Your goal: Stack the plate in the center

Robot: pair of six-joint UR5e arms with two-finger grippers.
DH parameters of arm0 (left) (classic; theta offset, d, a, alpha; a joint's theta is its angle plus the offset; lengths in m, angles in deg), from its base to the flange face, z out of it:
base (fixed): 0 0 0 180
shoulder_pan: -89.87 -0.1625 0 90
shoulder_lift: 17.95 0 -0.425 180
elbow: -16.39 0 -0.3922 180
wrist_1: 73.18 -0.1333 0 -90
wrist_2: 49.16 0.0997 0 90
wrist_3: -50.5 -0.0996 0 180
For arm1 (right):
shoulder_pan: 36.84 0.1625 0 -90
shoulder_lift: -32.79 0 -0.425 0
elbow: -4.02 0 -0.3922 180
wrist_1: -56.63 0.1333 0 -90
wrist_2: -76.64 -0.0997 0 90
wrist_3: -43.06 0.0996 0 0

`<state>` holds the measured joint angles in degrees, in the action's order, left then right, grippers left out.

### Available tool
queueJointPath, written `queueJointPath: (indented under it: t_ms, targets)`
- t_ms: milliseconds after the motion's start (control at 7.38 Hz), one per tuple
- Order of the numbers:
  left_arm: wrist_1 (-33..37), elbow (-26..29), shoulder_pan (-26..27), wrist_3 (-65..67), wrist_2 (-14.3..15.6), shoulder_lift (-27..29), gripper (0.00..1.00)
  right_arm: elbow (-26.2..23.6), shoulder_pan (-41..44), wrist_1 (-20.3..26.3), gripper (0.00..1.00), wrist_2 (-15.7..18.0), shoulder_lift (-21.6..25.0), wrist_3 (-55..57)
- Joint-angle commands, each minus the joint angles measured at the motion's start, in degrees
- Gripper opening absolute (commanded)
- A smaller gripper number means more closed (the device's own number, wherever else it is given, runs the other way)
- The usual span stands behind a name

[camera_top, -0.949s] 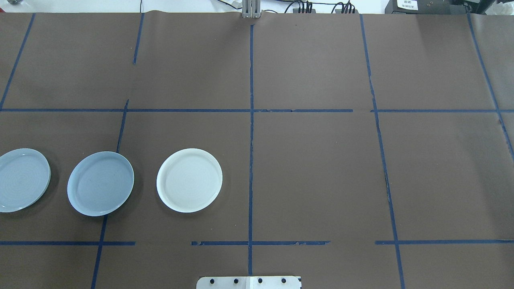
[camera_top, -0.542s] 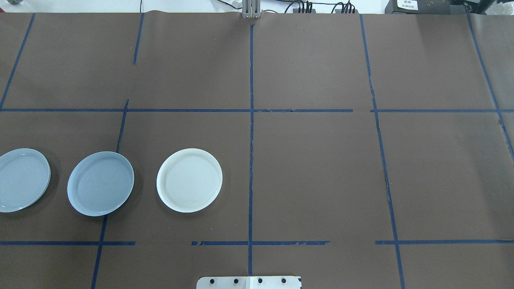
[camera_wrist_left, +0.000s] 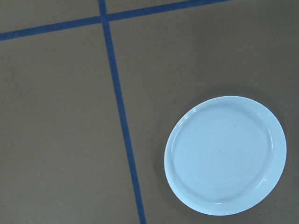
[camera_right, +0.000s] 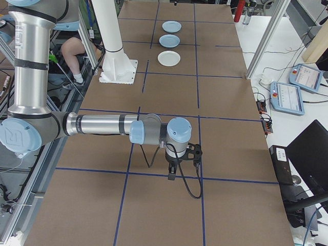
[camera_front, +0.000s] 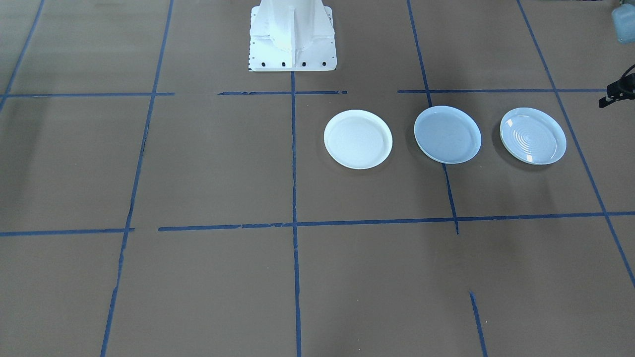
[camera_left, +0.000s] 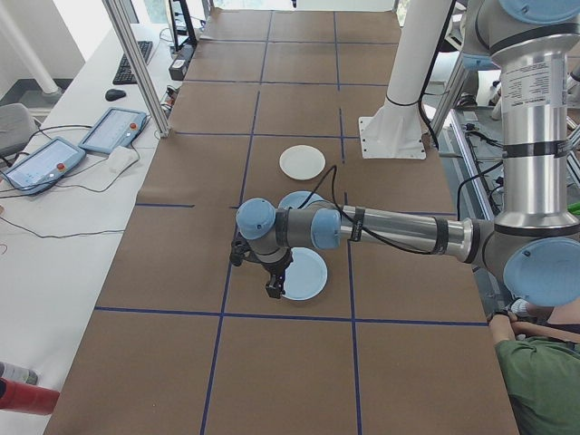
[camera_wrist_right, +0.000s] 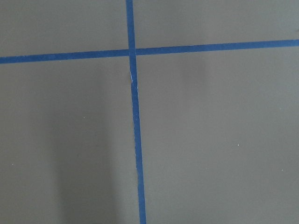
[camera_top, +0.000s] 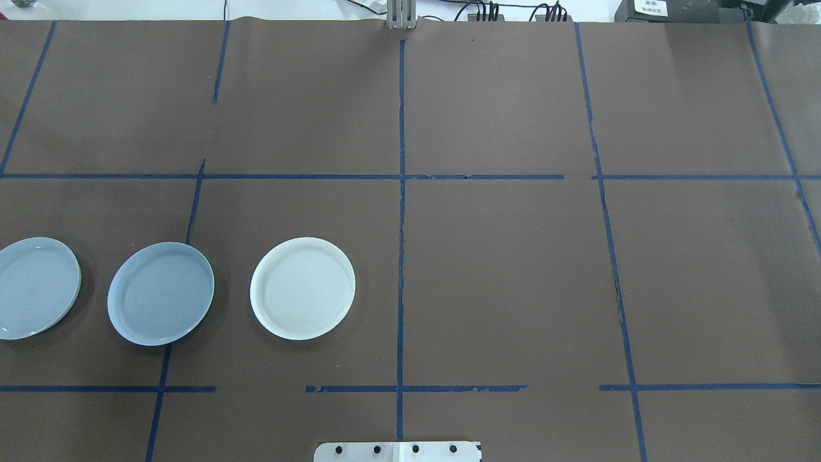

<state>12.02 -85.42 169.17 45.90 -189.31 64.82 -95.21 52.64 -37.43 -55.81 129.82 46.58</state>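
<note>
Three plates lie in a row on the brown paper. The matte grey-blue center plate (camera_top: pixel 160 293) (camera_front: pixel 447 134) is the middle one. Beside it are the white plate (camera_top: pixel 302 288) (camera_front: pixel 357 139) and the glossy ringed plate (camera_top: pixel 35 287) (camera_front: pixel 533 135). In the exterior left view my left gripper (camera_left: pixel 263 272) hovers by the ringed plate (camera_left: pixel 304 274); whether it is open or shut I cannot tell. The left wrist view shows the ringed plate (camera_wrist_left: pixel 225 155) at lower right. My right gripper (camera_right: pixel 177 164) hangs far from the plates over bare paper, its state unclear.
Blue tape lines (camera_top: pixel 401 212) divide the brown table cover into squares. The white robot base (camera_front: pixel 291 34) stands at the table's near-robot edge. A black part (camera_front: pixel 616 90) juts in at the front view's right edge. Teach pendants (camera_left: pixel 54 156) lie on the side bench.
</note>
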Motion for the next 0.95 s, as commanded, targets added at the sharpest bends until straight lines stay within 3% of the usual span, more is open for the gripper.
queueJointPath:
  t_ms: [0, 271, 407, 814]
  targets:
    - [16.14, 6.14, -5.70, 12.09, -0.04, -0.51, 1.00, 0.00, 0.00, -0.07, 1.00, 0.00, 0.00, 0.00]
    - [32.85, 15.54, -10.71, 20.46, 0.23, -0.51, 1.00, 0.00, 0.00, 0.02, 1.00, 0.00, 0.00, 0.00]
    - [36.40, 17.50, -13.00, 23.81, 0.23, -0.51, 1.00, 0.00, 0.00, 0.02, 1.00, 0.00, 0.00, 0.00]
    - [37.06, 19.71, -14.95, 24.54, 0.23, -0.51, 0.88, 0.00, 0.00, 0.02, 1.00, 0.00, 0.00, 0.00]
